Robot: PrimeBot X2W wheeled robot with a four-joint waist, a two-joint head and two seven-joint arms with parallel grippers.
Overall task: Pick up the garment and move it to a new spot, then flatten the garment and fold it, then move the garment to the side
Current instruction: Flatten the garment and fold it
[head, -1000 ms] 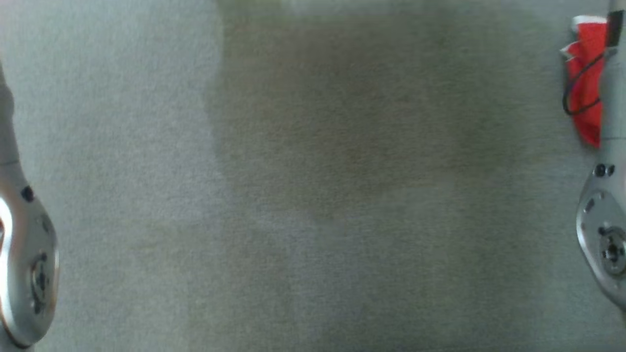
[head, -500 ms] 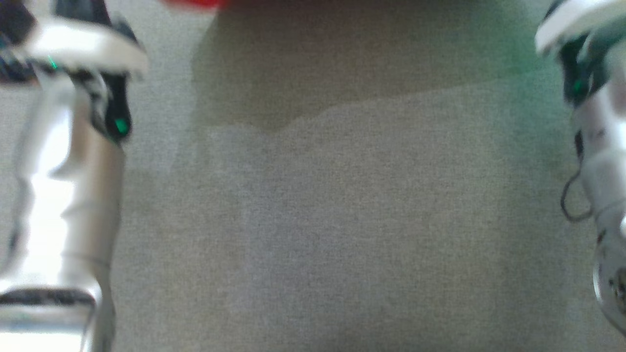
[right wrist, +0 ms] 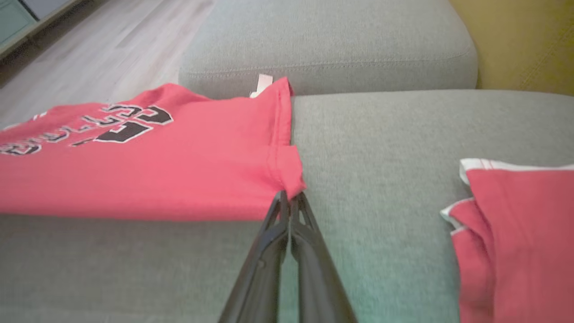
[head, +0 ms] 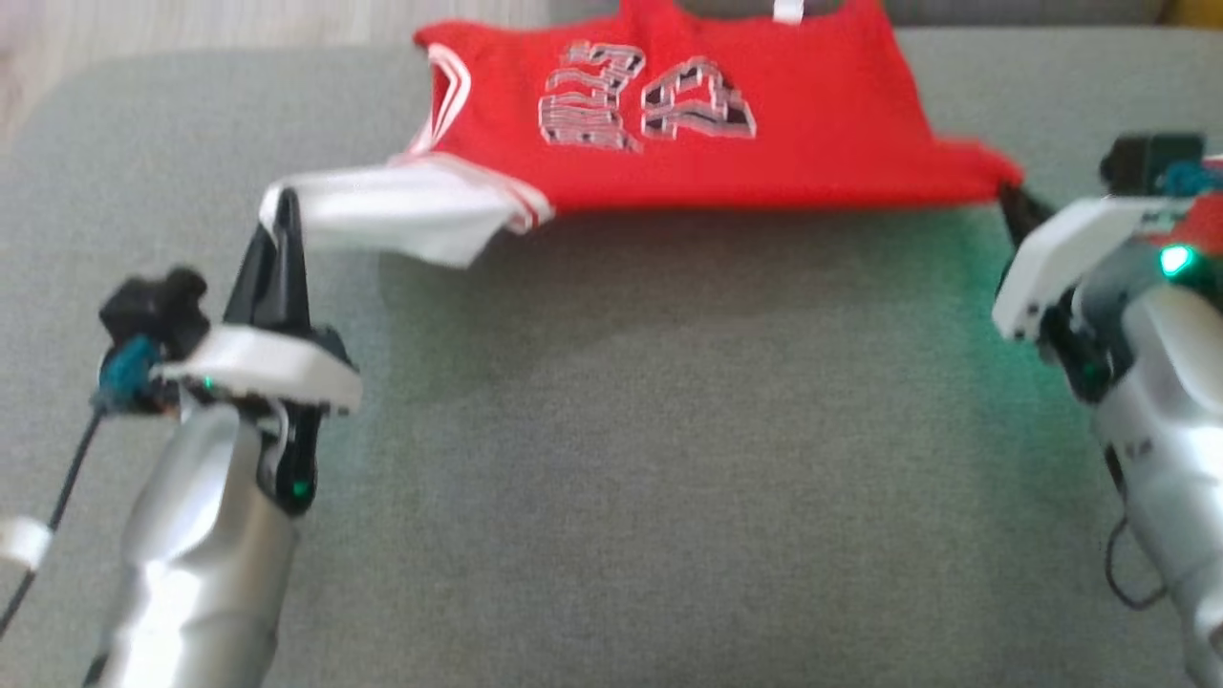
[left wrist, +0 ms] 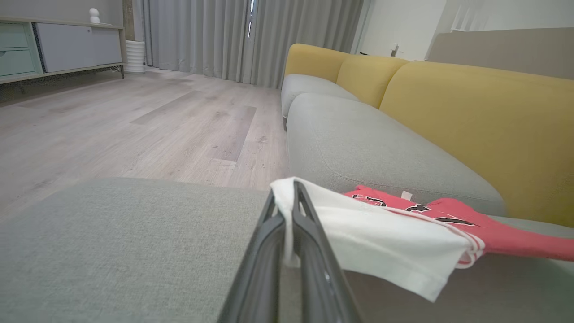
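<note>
Over the far half of the grey seat cushion [head: 669,459], the red garment [head: 745,162] is held stretched between both grippers, its near edge lifted so that a shadow is cast beneath. The left gripper [head: 284,201] is clamped on a white corner toward the cushion's left edge, and the right gripper [head: 1015,199] is pinched on a red corner near the right edge. The moving-and-flattening step is judged to be in hand. Next, the cloth should be lowered evenly, taut, before release.

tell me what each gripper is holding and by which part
Both hold the red jersey: left gripper pinches its white sleeve edge, right gripper a red corner opposite.
</note>
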